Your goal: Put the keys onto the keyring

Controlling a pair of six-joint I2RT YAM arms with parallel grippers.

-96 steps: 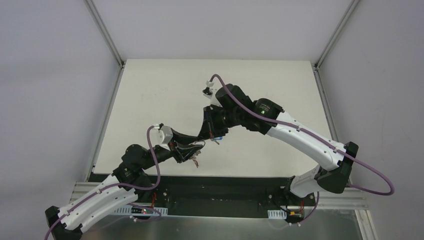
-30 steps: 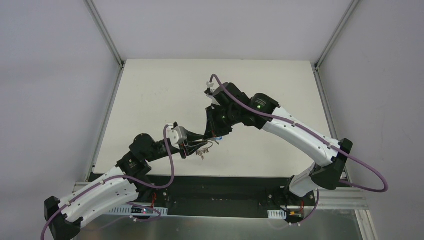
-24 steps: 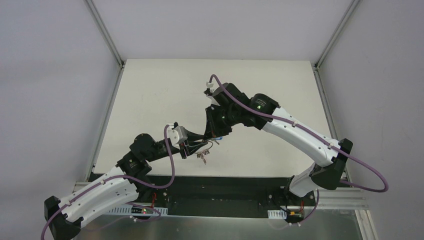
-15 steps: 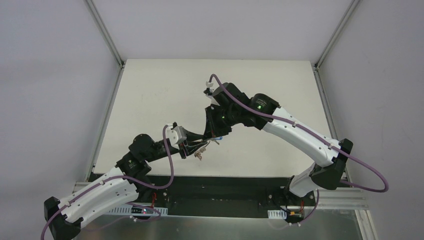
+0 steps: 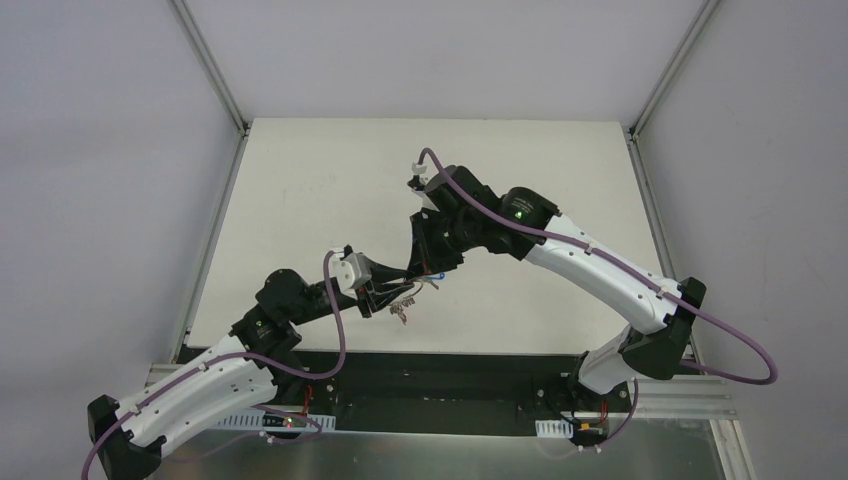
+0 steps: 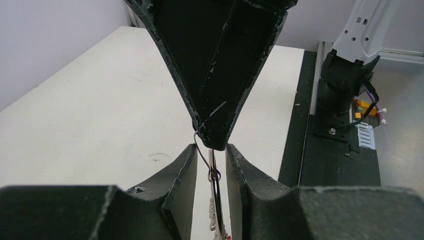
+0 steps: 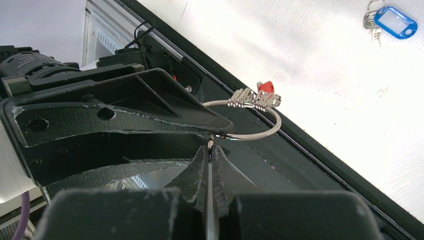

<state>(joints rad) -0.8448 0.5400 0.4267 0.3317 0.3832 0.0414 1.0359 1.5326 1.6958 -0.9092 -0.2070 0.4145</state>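
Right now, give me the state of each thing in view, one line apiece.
left gripper, part open, with the keyring between its fingers
right gripper, shut, tips at the keyring's rim
keyring, aloft between both grippers
red key, hanging among silver keys on the keyring
blue key, lying on the table, off the keyring

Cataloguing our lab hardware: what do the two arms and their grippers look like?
The left arm and right arm have white shells and black joints, each trailed by a purple cable. The left gripper and right gripper are black with scuffed, wedge-shaped fingers.
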